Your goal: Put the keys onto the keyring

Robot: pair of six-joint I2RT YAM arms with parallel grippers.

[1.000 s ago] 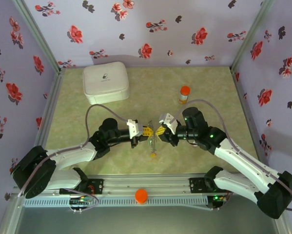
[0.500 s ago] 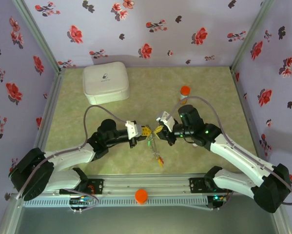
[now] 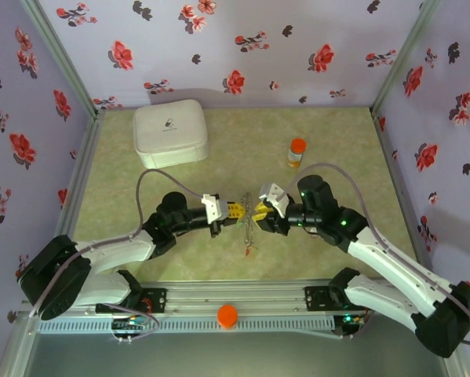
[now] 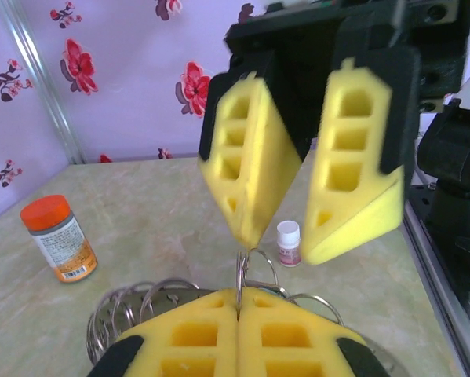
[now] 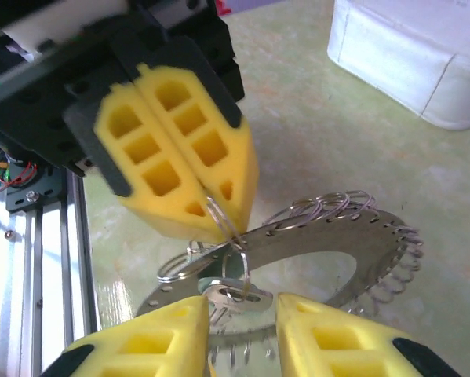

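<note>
Keyring (image 5: 337, 243) near rim disappearing behind the right claw (image 5: 242, 318), that claw's pads being cropped by the bottom edge, a key (image 5: 233, 294), perhaps silver, partly hiding between them, left claw (image 4: 237, 314) covering little of the ring, overhead details looking too small to tell.

We see grey keyring (image 5: 329, 232), rim lined with wire loops, tilted, held aloft; small silver key (image 5: 233, 294) dangles beneath.

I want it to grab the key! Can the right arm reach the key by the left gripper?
Probably yes. The right gripper is open, and the key sits just in front, between its fingers, with nothing blocking. The left gripper, shut, pinches a thin wire loop right above it.
</note>
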